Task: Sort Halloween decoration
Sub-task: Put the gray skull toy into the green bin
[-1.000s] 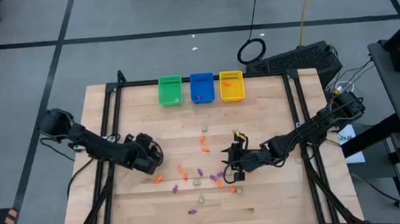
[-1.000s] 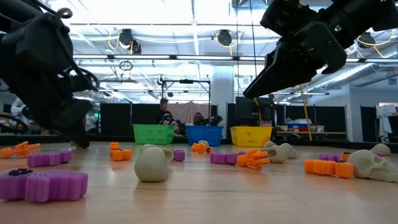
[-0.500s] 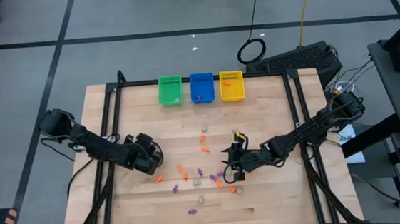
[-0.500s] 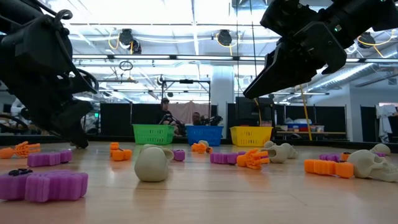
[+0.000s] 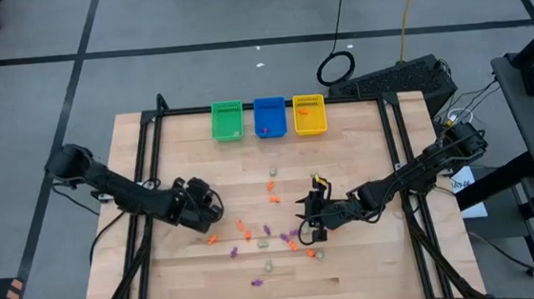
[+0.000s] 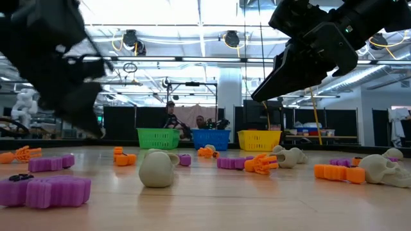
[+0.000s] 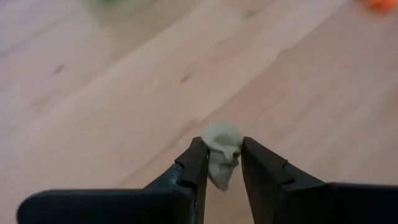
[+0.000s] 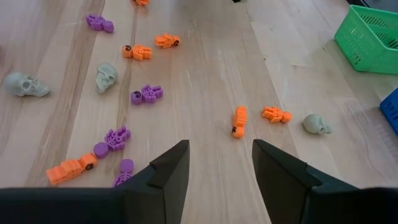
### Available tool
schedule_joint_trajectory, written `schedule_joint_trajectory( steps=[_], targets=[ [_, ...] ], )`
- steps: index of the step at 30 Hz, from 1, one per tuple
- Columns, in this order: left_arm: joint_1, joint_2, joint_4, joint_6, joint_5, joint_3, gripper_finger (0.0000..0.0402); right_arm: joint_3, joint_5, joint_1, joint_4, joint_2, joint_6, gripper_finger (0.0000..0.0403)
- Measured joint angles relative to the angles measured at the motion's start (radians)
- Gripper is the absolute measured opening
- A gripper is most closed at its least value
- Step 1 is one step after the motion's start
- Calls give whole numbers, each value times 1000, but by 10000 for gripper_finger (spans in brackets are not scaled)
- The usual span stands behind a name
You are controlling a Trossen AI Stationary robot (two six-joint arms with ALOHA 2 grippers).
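The left jaws [image 7: 224, 163] were clamped on a small pale greenish-beige skull [image 7: 222, 149], a rounded, matte moulded piece pinched between two flat dark fingers [image 7: 194, 171] above the bare wood. In the high view the left jaws [image 5: 207, 207] stood over the left half of the surface [image 5: 372, 265], which was a light wooden top of narrow planks with visible grain, framed by dark rails. The right jaws [image 8: 216, 163] were parted and held nothing (the wood showed plainly in the gap); in the high view they [image 5: 307, 223] hovered near the middle of the surface, above the scattered trinkets [image 5: 266, 234]. These trinkets lay loose on the wood around and in front of the right jaws: orange skeleton figures [image 8: 272, 114], purple skeleton figures [image 8: 147, 94] and further beige skulls [image 8: 106, 76], all small, matte and lumpy in outline. One more skull [image 8: 316, 124] lay near an orange figure, towards the bins. Three rectangular plastic bins with lattice walls stood side by side at the far edge of the surface: a green bin [image 5: 227, 120], a blue bin [image 5: 269, 117] and a yellow bin [image 5: 309, 114]. In the low view a rounded beige skull [image 6: 157, 169] and a flat purple piece [image 6: 46, 190] lay nearest the camera.
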Motion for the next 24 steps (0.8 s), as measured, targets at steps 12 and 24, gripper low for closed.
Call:
schedule_joint_trajectory(
  steps=[12,24],
  targets=[
    [0,-192,38,335,-128,131,81,0,0,0,0,0,0,164],
    [0,-353,345,730,-158,151,81,0,0,0,0,0,0,164]
  ],
)
